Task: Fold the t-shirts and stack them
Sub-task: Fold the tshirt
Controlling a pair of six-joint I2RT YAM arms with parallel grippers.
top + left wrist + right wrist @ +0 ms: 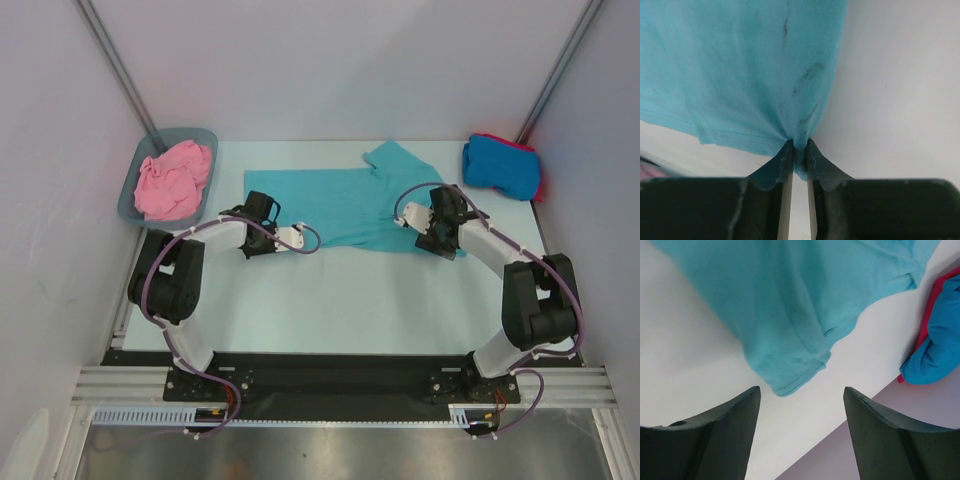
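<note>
Left claw clamped on teal t-shirt hem, right claw apart, over pale table between blank walls

I logged the teal t-shirt as soft, matt knit cloth with stitched hems; the table read smooth matt white; the tub looked smooth grey-blue plastic.
</note>
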